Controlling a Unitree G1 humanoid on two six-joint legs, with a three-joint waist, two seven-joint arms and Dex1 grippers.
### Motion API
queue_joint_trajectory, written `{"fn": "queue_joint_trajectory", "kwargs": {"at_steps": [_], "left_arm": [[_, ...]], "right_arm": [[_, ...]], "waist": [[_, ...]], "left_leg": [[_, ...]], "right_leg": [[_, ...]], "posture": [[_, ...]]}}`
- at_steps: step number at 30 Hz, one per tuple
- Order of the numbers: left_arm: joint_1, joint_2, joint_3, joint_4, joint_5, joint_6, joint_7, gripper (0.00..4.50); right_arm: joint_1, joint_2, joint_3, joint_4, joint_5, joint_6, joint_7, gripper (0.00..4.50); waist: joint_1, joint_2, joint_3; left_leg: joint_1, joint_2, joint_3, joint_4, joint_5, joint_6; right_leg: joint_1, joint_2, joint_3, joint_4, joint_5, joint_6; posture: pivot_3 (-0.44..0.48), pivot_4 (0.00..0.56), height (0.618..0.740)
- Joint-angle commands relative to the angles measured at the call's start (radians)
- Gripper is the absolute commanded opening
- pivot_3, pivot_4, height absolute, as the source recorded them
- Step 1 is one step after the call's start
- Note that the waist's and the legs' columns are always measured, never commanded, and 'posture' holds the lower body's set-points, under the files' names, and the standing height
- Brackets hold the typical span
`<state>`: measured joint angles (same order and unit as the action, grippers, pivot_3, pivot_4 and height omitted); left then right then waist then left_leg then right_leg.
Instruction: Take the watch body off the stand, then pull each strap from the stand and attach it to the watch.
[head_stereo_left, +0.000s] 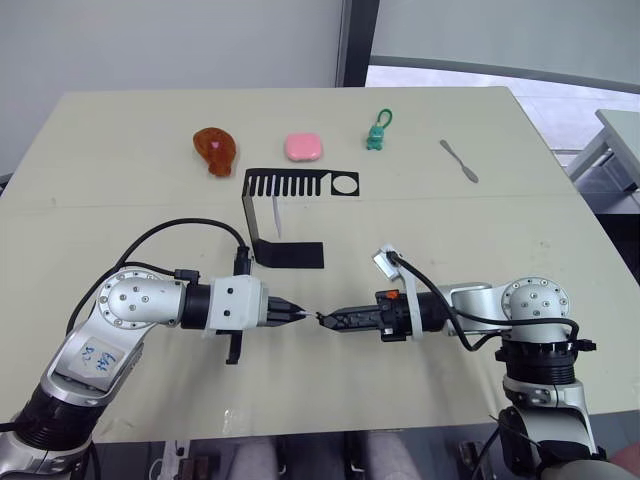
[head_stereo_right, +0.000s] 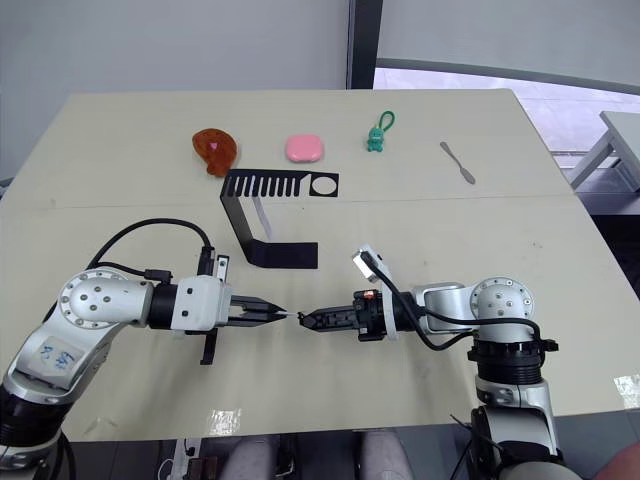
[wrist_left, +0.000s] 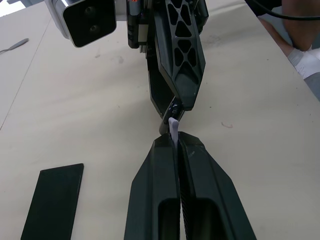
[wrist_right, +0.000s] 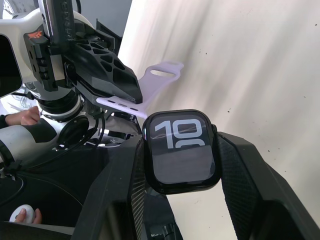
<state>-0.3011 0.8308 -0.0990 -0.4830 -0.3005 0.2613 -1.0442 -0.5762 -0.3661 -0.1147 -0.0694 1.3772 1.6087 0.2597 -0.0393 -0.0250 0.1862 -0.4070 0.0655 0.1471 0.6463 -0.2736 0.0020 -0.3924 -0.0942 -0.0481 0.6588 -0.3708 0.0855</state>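
My right tool (wrist_right: 180, 150) is clamped on the watch (wrist_right: 181, 150), one finger on each side edge, screen facing the wrist camera. My left tool (wrist_left: 176, 142) is pinched flat on a strap (wrist_right: 145, 95), whose pale end pokes out toward the watch's edge. The two tools meet tip to tip above the near middle of the tabletop (head_stereo_left: 420, 210). The strap looks light and floppy, so I judge it best held close to the end that mates, as now; the watch is small, hard and smooth, likely slippery, and best gripped by its sides. Farther off, the stand (head_stereo_left: 285, 215) stands upright, with a second strap (head_stereo_left: 276, 216) hanging from its slotted bar.
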Motion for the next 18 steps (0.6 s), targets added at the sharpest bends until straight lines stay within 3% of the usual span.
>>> {"fn": "queue_joint_trajectory", "kwargs": {"at_steps": [1, 18], "left_arm": [[-0.007, -0.003, -0.002, -0.002, 0.004, -0.01, -0.005, 0.0], [0.007, -0.021, -0.023, -0.012, 0.017, -0.02, 0.006, 0.0]], "right_arm": [[-0.002, 0.007, -0.003, -0.031, 0.018, -0.006, -0.007, 1.6], [-0.007, 0.018, -0.002, -0.029, 0.018, -0.008, -0.019, 1.6]], "waist": [[0.002, 0.0, 0.0], [0.009, 0.0, 0.0]], "left_leg": [[0.0, 0.0, 0.0, 0.0, 0.0, 0.0], [0.0, 0.0, 0.0, 0.001, 0.0, 0.0]], "right_leg": [[0.0, 0.0, 0.0, 0.0, 0.0, 0.0], [0.0, 0.0, 0.0, 0.0, 0.0, 0.0]], "posture": [[0.0, 0.15, 0.74], [0.0, 0.15, 0.74]]}}
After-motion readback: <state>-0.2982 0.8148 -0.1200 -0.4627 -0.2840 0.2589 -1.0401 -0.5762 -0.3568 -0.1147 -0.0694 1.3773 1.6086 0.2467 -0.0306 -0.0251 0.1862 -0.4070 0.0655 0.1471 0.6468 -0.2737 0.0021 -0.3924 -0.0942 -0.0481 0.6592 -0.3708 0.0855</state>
